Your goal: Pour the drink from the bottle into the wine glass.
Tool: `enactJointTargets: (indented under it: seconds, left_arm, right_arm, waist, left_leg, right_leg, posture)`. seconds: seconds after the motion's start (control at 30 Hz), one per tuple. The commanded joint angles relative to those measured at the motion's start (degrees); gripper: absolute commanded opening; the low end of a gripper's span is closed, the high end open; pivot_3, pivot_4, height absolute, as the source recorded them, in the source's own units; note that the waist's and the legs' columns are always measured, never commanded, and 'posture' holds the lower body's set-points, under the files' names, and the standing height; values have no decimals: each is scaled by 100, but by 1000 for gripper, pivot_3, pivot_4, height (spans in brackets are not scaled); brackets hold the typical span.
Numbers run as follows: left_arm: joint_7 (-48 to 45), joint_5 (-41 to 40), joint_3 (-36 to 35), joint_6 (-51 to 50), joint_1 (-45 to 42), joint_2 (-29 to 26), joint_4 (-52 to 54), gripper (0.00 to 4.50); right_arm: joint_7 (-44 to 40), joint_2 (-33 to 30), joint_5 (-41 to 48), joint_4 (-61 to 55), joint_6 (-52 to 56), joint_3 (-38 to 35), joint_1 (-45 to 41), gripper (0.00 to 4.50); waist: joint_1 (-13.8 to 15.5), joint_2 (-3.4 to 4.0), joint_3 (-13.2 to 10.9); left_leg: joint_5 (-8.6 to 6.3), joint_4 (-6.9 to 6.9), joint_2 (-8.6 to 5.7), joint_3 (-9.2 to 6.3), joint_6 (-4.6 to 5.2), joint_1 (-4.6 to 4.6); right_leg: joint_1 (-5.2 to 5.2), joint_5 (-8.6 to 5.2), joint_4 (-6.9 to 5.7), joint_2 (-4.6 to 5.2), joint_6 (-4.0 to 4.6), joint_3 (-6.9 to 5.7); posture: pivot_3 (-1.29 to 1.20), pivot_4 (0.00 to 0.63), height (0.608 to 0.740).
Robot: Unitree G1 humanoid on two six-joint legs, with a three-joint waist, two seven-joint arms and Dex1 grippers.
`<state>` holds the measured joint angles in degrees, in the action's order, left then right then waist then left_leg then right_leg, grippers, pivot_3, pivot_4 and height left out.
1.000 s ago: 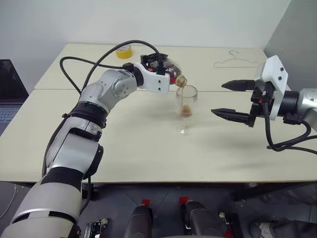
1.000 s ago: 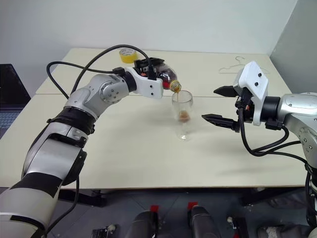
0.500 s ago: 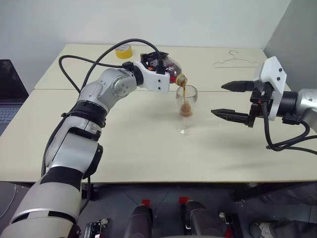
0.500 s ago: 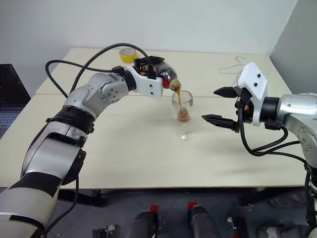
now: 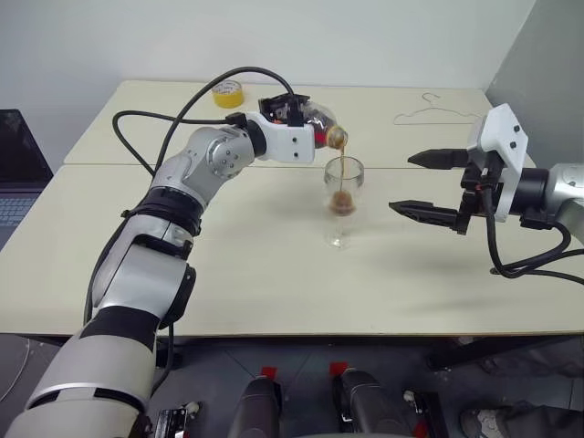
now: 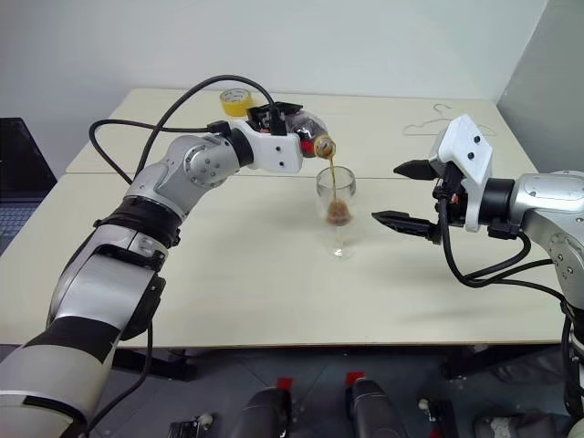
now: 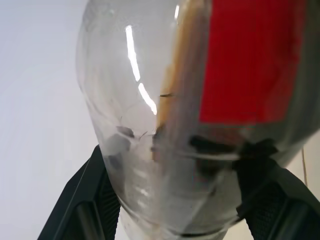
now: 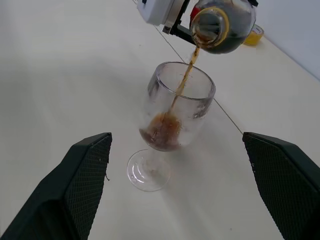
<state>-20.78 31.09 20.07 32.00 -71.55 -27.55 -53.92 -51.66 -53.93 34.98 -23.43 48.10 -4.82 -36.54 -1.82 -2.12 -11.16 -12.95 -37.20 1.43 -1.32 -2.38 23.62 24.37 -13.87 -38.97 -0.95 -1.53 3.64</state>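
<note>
Cola [image 8: 161, 131] sits as an amber-brown pool in the bottom of the wine glass [image 5: 342, 203], fed by a thin stream [image 8: 186, 80] falling from the bottle's open mouth [image 8: 209, 25]; going from my left, a dark laptop [image 5: 16, 169] lies off the table's left edge; a yellow tape roll [image 5: 227, 93] rests near the far edge of the table [image 5: 274, 274], toward its far left corner; beside it my left gripper [image 5: 294, 113] is clamped around the bottle [image 5: 319, 126], which lies tipped on its side with its neck pointing right and its mouth just above the glass rim, not touching it; in the left wrist view my two black fingers [image 7: 85, 200] press on either side of the clear body, with the red label [image 7: 250, 60] across it and dark liquid pooled along the lower side; the wine glass stands upright near the middle of the table, close to the seam between the two tabletops, its round foot [image 8: 146, 171] flat on the surface; to the right, my right gripper [image 5: 429, 185] hangs above the table beside the glass, fingers [image 8: 75, 190] spread wide and holding nothing, well apart from the bowl; a wire hanger [image 5: 436, 111] lies near the far right corner.
</note>
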Motion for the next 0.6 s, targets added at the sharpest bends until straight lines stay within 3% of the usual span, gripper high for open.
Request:
enactJointTargets:
  seconds: [0.03,0.13,0.27,0.43,0.6]
  left_arm:
    - [-95,-422,-319,-94,-61,-29,155,3089]
    - [-194,-670,-470,-192,-11,-5,193,3089]
    - [-521,-1587,-1052,-680,127,230,335,3089]
    - [-666,-2932,-2090,-2010,520,499,1034,3089]
    - [-329,-3599,-2804,-3505,1318,428,2079,3089]
  right_arm:
    - [-29,-82,-12,-66,-77,-78,-105,4500]
    - [-42,-88,-24,-69,-78,-69,-96,4500]
    - [-69,-85,-41,-58,-93,-54,-89,4500]
    - [-128,17,-34,-24,-143,72,-154,4500]
    - [-80,298,-40,54,-177,301,-283,4500]
  waist:
    - [-4,0,0]
    - [0,0,0]
    - [9,0,0]
    - [-13,0,0]
    - [-61,1,0]
  left_leg:
    - [0,1,0,0,0,-1]
    - [0,0,0,-1,0,-1]
    - [0,-4,1,-1,0,1]
    - [0,-11,4,-2,0,4]
    - [0,-10,7,-3,0,-10]
  right_leg:
    - [0,0,0,0,0,1]
    - [0,0,-1,-1,0,0]
    - [0,1,-2,0,-1,-1]
    - [0,2,-2,0,-2,-1]
    - [-4,3,-11,-3,0,1]
  posture:
    - [0,150,740]
    - [0,150,740]
    - [0,150,740]
    - [0,150,740]
    - [0,150,740]
